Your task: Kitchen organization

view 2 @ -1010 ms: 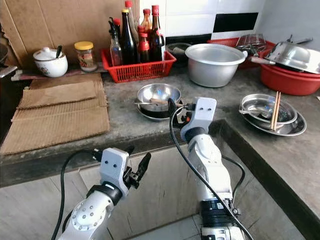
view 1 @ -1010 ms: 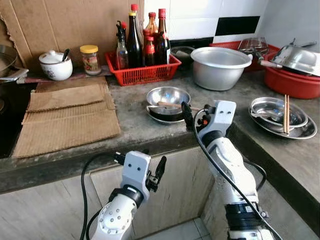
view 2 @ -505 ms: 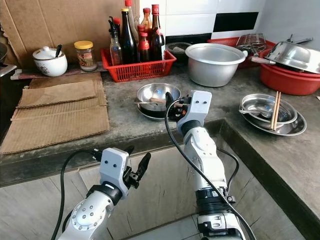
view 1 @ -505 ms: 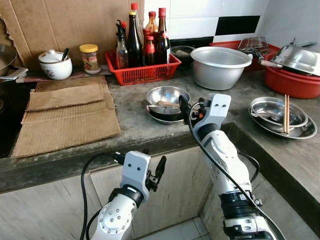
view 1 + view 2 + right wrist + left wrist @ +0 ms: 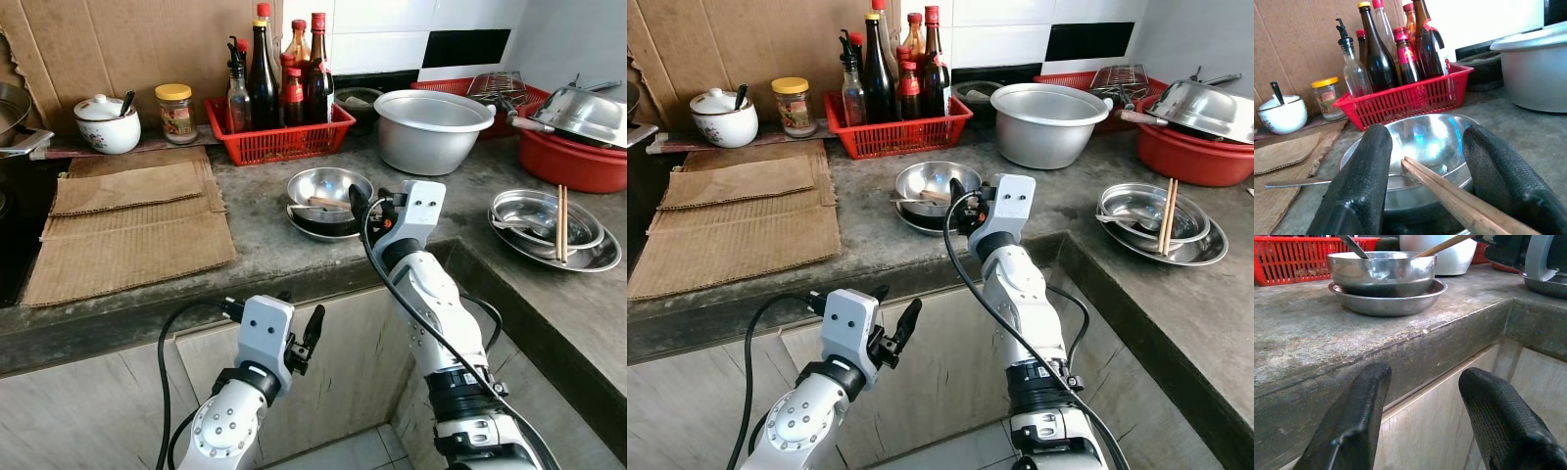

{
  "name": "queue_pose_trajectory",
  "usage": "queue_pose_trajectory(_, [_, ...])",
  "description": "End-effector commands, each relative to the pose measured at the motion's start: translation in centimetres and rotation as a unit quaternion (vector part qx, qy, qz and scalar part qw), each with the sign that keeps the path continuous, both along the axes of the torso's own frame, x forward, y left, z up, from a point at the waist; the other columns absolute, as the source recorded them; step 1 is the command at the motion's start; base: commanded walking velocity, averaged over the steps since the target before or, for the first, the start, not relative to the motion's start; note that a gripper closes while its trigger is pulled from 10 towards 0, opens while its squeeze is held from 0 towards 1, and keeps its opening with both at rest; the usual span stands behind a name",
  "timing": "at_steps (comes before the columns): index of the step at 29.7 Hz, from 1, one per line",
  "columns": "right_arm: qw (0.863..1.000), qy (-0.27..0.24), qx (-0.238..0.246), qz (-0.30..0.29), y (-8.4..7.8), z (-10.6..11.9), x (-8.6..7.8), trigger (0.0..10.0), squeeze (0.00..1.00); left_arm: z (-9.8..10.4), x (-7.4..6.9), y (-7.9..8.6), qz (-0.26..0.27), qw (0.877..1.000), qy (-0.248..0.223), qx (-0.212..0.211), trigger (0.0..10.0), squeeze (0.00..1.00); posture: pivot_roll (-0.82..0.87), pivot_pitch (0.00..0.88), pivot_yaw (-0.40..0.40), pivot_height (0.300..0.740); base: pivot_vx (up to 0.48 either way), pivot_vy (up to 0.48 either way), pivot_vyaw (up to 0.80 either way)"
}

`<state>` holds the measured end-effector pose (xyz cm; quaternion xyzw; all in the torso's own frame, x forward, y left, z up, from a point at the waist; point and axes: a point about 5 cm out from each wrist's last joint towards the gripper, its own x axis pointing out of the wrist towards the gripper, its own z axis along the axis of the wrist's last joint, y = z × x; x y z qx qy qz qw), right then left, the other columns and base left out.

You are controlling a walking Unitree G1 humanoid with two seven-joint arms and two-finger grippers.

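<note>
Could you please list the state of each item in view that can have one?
right gripper: jaws open, at the steel bowl's near rim
left gripper: jaws open, idle below the counter edge
steel bowl: upright on a steel plate, chopsticks and a spoon in it
large pot: upright, uncovered
glass jar: lid on
white pot: lidded, spoon handle sticking out

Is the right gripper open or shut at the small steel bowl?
Open. The right gripper has its black fingers spread apart, framing the small steel bowl and wooden chopsticks.
</note>
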<state>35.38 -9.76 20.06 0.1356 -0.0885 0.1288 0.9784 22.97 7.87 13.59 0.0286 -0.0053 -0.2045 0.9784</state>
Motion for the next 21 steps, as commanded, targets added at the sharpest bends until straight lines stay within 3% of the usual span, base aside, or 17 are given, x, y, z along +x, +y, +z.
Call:
queue_pose_trajectory(1, [1.000,-0.015,0.000,0.006,0.23,0.74,0.22,1.4,0.00,0.39,-0.05,0.05,0.003,1.000,-0.008,-0.003,10.0,0.00,0.03,0.012,-0.075,0.740,0.000,0.000,0.00])
queue_pose_trajectory(2, [1.000,-0.015,-0.002,0.006,0.25,0.72,0.24,1.4,0.00,0.39,-0.04,0.05,0.003,1.000,-0.008,-0.003,10.0,0.00,0.03,0.012,-0.075,0.740,0.000,0.000,0.00])
queue_pose_trajectory(3, [1.000,-0.014,-0.005,0.009,0.32,0.66,0.24,0.0,0.00,0.38,-0.04,0.04,0.003,1.000,-0.008,-0.002,10.0,0.00,0.03,0.013,-0.075,0.740,0.000,0.000,0.00])
queue_pose_trajectory(21, [1.000,-0.021,-0.003,0.000,0.11,1.11,0.40,0.0,0.00,0.27,0.19,0.19,0.008,1.000,-0.009,0.002,10.0,0.00,0.03,0.006,-0.075,0.740,0.000,0.000,0.00])
